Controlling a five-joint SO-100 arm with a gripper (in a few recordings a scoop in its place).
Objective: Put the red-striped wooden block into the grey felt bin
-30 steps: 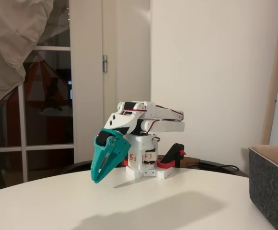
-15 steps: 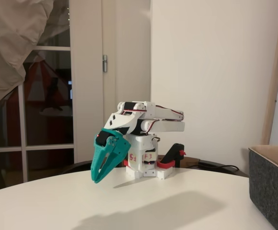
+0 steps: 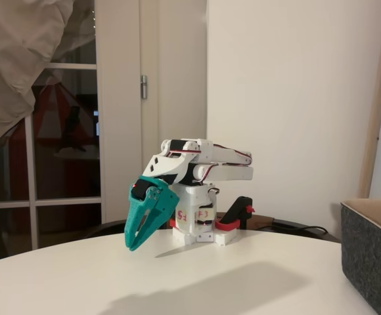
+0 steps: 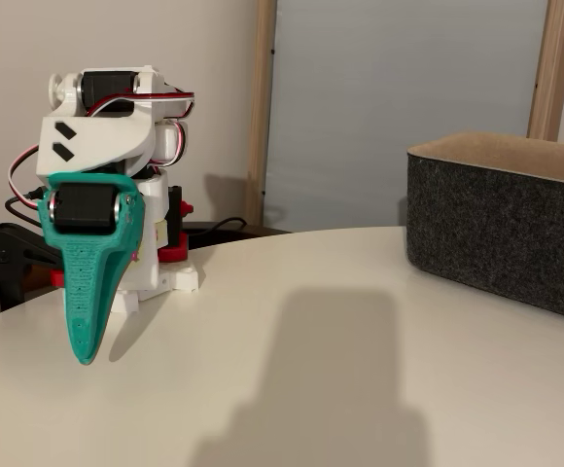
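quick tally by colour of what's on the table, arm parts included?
Teal: 1, the gripper, hanging folded above the table
White: 1, the arm body
Red: 1, the base clamp
Dark grey: 1, the grey felt bin
Total: 4

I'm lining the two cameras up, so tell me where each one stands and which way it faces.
A fixed view: low at table height, facing the wall and glass door; shows the folded arm, the teal tool pointing down, and the bin at the right edge.
Another fixed view: low at table edge, facing the tool almost head-on, arm behind it.
Shared: the white table, arm, tool and grey bin.
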